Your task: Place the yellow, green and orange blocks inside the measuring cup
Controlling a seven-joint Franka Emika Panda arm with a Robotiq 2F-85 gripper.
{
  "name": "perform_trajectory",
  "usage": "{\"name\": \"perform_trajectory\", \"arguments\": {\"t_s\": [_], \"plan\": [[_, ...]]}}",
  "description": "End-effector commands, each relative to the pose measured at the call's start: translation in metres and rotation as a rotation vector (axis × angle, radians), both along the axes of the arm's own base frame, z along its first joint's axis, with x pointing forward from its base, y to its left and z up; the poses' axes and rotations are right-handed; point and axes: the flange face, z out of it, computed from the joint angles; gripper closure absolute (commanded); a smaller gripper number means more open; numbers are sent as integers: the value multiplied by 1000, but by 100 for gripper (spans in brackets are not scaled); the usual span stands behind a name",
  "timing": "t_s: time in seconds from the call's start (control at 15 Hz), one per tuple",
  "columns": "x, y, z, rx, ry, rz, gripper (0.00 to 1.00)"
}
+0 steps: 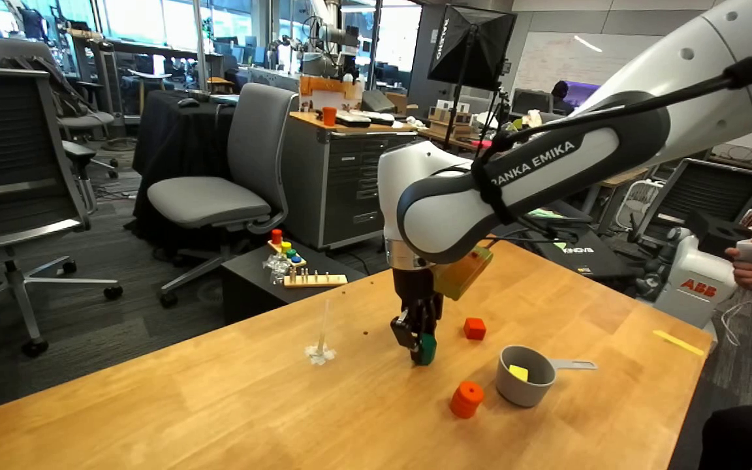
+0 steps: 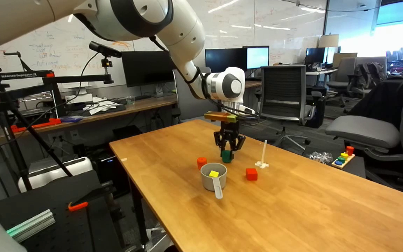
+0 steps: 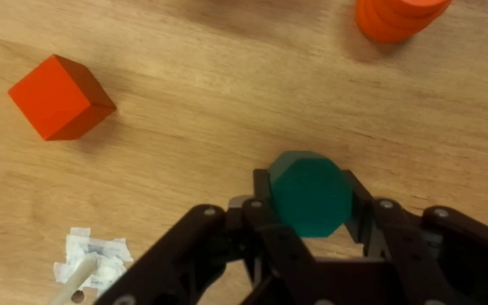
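The grey measuring cup (image 1: 523,390) stands upright on the table, and the yellow block (image 1: 518,373) lies inside it; both exterior views show this. The green eight-sided block (image 3: 311,197) is between my gripper's fingers (image 3: 309,203), with a pad against each side. It is at or just above the table; the exact gap cannot be told. The orange ridged cylinder block (image 2: 202,162) stands on the table beside the cup; the wrist view shows only its lower part (image 3: 396,21). The cup is out of the wrist view.
A red-orange cube (image 1: 474,329) lies on the table near the gripper and cup. A thin upright stick (image 2: 263,152) is taped to the table near the gripper. The cup's handle (image 1: 573,365) points away from the gripper. A yellow tape strip (image 1: 678,343) lies near the table edge.
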Motion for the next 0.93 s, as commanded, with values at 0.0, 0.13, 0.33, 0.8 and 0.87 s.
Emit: {"name": "perform_trajectory", "arguments": {"t_s": [0.0,0.13,0.33,0.8,0.87], "plan": [[0,5,33,8,-22,17,82],[-1,7,50,14,-40,22,82],[-2,7,80,17,-71,23,82],[-32,-16,120,11,-68,3,82],[-38,-24,122,10,-64,-2,82]]}}
